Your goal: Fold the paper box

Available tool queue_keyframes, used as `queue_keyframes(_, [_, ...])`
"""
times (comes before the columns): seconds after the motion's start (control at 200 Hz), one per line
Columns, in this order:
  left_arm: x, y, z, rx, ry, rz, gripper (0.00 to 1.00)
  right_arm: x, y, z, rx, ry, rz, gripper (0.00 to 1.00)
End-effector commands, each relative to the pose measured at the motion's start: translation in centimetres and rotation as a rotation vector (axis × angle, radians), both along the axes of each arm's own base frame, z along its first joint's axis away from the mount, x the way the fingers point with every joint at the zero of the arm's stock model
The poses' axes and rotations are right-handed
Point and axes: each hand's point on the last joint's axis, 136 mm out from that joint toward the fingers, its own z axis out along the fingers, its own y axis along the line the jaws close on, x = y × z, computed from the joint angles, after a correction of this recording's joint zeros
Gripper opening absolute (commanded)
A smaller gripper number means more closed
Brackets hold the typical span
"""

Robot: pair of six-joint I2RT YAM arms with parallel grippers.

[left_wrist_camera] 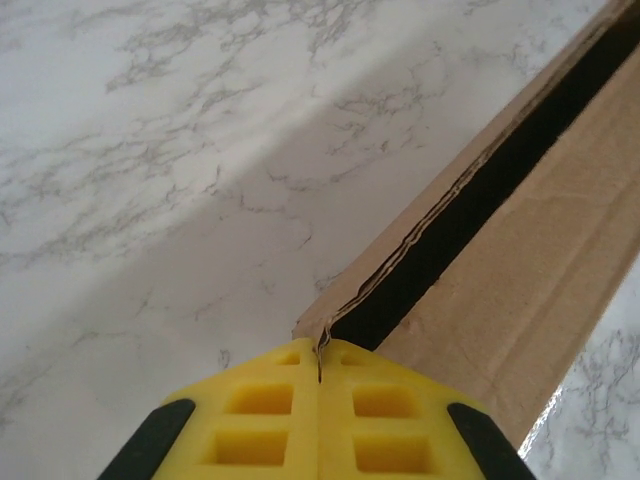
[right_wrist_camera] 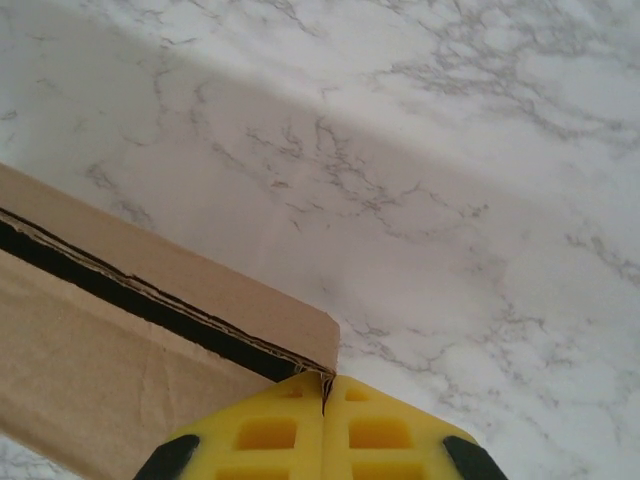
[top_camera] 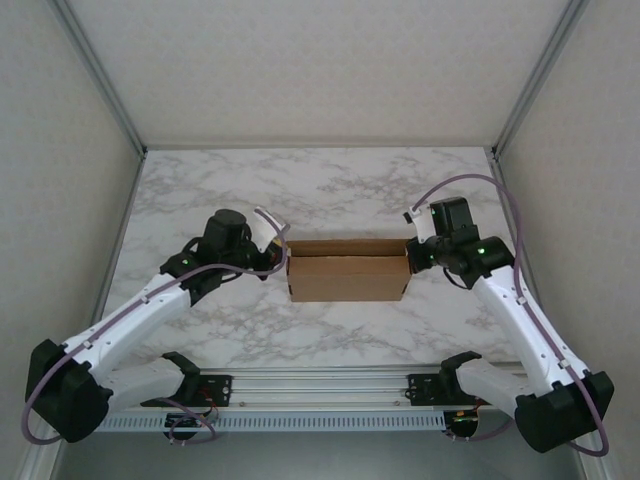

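paper box (top_camera: 348,278) mostly formed, top gap not yet shut; left gripper (left_wrist_camera: 318,352) at 9 o'clock, right gripper (right_wrist_camera: 325,385) at 3 o'clock, both clenched on its corners

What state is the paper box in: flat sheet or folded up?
Folded up, not fully closed: the paper box stands with raised walls on the table, and the wrist views show a dark slit along its top.

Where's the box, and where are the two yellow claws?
box (top_camera: 348,280): top view, its front wall.
left gripper (left_wrist_camera: 318,365): left wrist view, where its yellow fingertips meet.
right gripper (right_wrist_camera: 325,392): right wrist view, where its yellow fingertips meet.
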Motion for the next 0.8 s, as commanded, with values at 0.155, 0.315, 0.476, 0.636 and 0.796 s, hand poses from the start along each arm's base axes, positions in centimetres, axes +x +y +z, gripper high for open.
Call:
queue_keyframes(0.155, [0.4,-2.3,0.9,-0.107,0.115,0.057,0.0,0.0,2.3,0.5,0.155,0.11,-0.141,0.0])
queue_keyframes(0.315, [1.2,-2.7,0.0,-0.146,0.217,0.139,0.0,0.2,1.7,0.5,0.177,0.154,-0.274,0.0])
queue_keyframes(0.476, [1.7,-2.5,-0.9,-0.164,0.28,0.236,0.0,0.0,1.6,0.4,0.202,0.177,-0.324,0.0])
queue_keyframes(0.636, [1.7,-2.2,-1.1,-0.202,0.323,0.309,0.0,-0.2,1.3,0.4,0.216,0.182,-0.371,0.0])
queue_keyframes(0.796, [2.0,-2.0,-1.0,-0.22,0.319,0.363,0.0,-0.2,1.5,1.4,0.268,0.144,-0.379,0.0])
